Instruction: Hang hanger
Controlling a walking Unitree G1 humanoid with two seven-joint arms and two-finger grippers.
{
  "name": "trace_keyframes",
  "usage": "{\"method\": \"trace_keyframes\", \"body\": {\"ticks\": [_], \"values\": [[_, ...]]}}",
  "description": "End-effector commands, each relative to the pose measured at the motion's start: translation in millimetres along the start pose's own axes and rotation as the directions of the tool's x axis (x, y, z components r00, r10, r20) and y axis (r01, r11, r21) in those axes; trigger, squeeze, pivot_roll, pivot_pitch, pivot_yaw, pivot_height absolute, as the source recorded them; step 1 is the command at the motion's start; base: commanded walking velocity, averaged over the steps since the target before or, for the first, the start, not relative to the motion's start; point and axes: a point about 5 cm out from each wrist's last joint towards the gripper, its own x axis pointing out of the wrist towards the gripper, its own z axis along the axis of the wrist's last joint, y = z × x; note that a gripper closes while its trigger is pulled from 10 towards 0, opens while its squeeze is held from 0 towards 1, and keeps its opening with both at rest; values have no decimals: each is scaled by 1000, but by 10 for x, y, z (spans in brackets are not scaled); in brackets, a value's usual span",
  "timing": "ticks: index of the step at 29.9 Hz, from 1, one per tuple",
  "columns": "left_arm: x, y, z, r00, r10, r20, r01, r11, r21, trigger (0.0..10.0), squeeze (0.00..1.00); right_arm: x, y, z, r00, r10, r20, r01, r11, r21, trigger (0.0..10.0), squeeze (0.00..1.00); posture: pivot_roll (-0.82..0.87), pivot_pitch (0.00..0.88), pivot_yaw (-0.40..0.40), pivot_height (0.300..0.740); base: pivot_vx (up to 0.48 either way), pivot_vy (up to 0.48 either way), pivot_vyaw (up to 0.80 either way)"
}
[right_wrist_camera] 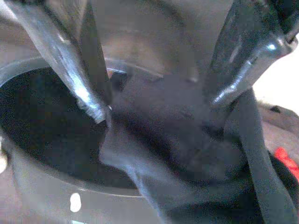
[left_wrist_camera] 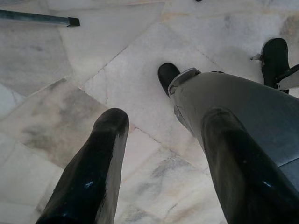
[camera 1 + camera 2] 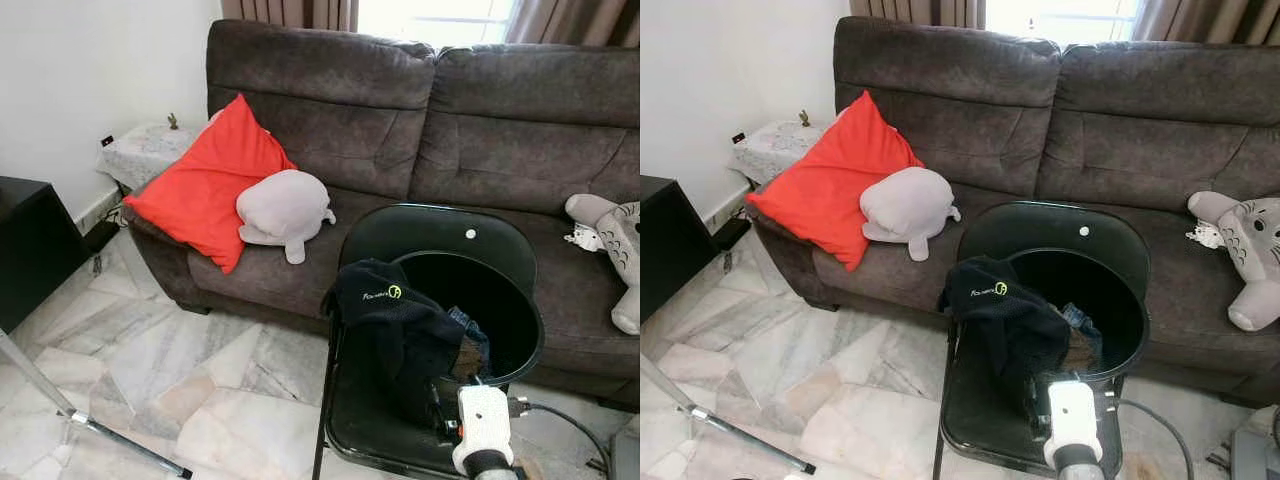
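Observation:
A black garment (image 3: pixel 390 310) with a small yellow logo lies draped over the near rim of a black round bin (image 3: pixel 528 335), with a black chair's backrest behind it. My right arm's white wrist (image 3: pixel 483 418) reaches in from below. My right gripper (image 1: pixel 159 105) is open, with its fingers (image 1: pixel 77 79) spread over the dark cloth (image 1: pixel 187 154) at the bin's rim (image 1: pixel 42 179). My left gripper (image 2: pixel 163 126) hangs open, pointing down at the marble floor (image 2: pixel 93 56) beside my own leg (image 2: pixel 243 107).
The bin sits on a black seat (image 3: pixel 365 425) in front of a brown sofa (image 3: pixel 400 120) holding a red cushion (image 3: pixel 205 185), a grey plush (image 3: pixel 283 205) and another plush (image 3: pixel 615 240). A metal rod (image 3: pixel 110 435) slants across the floor at left. A black cabinet (image 3: pixel 30 240) stands at far left.

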Motion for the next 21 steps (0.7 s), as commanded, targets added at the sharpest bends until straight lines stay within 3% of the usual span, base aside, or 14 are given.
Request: {"method": "trace_keyframes", "body": {"ticks": [1, 4, 6, 8, 10, 17, 21], "values": [[-8, 24, -44, 1000, 5, -22, -5, 1000, 11, 10000, 0, 200, -24, 440, 991, 27, 129, -22, 999, -38, 10000, 0, -51, 0, 34, 740, 0, 0, 0], [-8, 28, -40, 1000, 7, -21, -7, 1000, 9, 10000, 0, 304, 7, 634, 983, 60, 173, -54, 998, -43, 10000, 0, -51, 0, 37, 740, 0, 0, 0], [-8, 31, -36, 1000, 8, -23, -7, 1000, 10, 10000, 0, 441, 137, 818, 964, 140, 226, -130, 990, -60, 10000, 0, -49, 1, 39, 740, 0, 0, 0], [-7, 31, -34, 1000, 8, -23, -7, 1000, 10, 10000, 0, 464, 160, 852, 959, 155, 237, -143, 987, -68, 10000, 0, -45, 3, 39, 740, 0, 0, 0], [-7, 31, -31, 1000, 10, -23, -9, 1000, 6, 10000, 0, 539, 221, 944, 952, 176, 249, -177, 984, -21, 10000, 0, -39, 8, 41, 740, 0, 0, 0], [-6, 33, -27, 1000, 14, -24, -14, 1000, 3, 10000, 0, 627, 252, 1047, 945, 237, 224, -213, 969, -127, 10000, 0, -30, 13, 43, 740, 0, 0, 0], [-7, 37, -28, 1000, 15, -25, -15, 1000, 3, 10000, 0, 638, 237, 1040, 947, 254, 196, -239, 966, -98, 10000, 0, -37, 17, 42, 740, 0, 0, 0]]}}
